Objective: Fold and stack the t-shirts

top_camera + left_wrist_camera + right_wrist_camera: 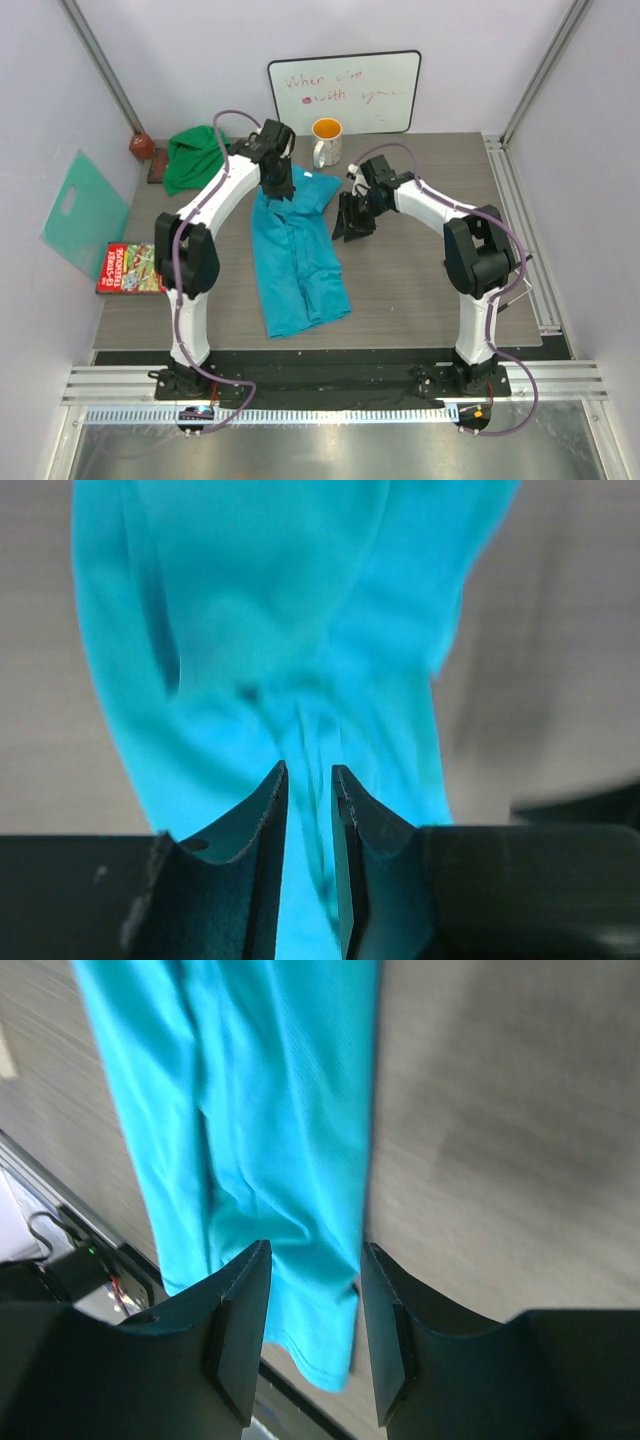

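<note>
Blue shirt (297,255) lay on the tabletop (430,290) as a long strip, running from near the mug (326,143) towards the near edge, roughly centred between the arms. Green shirt (195,155) sat heaped, unfolded, at the far left corner.

Left claw (308,770) hung over the strip's far end, jaws narrowly parted; no pinch was evident. Right claw (315,1250) stood spread and empty at the strip's right edge.

Judgement: the step in hand was straightening the strip before the end-to-end fold. To do that fold well, each claw should take one far corner through all layers, lift low, carry evenly to the near hem and release with edges square. The far end and right side looked rumpled and would want smoothing.

Only container: the mug, upright, orange inside. Its contents could not be told.
</note>
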{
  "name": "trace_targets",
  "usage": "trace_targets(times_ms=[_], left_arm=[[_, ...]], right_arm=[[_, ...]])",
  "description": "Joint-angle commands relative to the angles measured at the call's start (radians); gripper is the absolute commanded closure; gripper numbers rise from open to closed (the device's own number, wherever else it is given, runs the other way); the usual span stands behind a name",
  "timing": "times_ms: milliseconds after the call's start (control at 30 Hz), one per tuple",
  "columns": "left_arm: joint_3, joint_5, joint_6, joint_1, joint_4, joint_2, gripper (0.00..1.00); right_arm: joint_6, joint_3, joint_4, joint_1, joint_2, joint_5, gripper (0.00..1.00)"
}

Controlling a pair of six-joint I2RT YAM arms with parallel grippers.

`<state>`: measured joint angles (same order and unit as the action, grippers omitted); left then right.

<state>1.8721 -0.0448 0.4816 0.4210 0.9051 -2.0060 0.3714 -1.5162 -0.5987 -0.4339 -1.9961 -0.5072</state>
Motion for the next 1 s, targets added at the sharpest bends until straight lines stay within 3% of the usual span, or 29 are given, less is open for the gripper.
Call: trace_targets(times_ms=[0,100,233,600,967], left_arm=[[0.199,0.022,-0.023,-0.011,-0.018,-0.189,0.76],[0.254,0.094,0.005,-0.030,-0.055,-0.272,0.75],[0.326,0.085,-0.005,-0.030,-0.070,-0.352,0.75],[0.318,0.111,-0.001,-0.062,-0.175,-0.430,0.75],[0.162,0.054,0.067,-0.143,-0.213,-0.419,0.85]], right_arm=[[-0.014,0.048,-0.021,-0.012,0.106,0.009,0.53],[-0.008,0.056,-0.038,-0.022,0.105,0.009,0.53],[0.000,0.067,-0.041,-0.040,0.094,0.018,0.53],[0.008,0.047,-0.072,-0.114,-0.032,0.039,0.54],[0.018,0.001,-0.105,-0.164,-0.144,0.061,0.55]])
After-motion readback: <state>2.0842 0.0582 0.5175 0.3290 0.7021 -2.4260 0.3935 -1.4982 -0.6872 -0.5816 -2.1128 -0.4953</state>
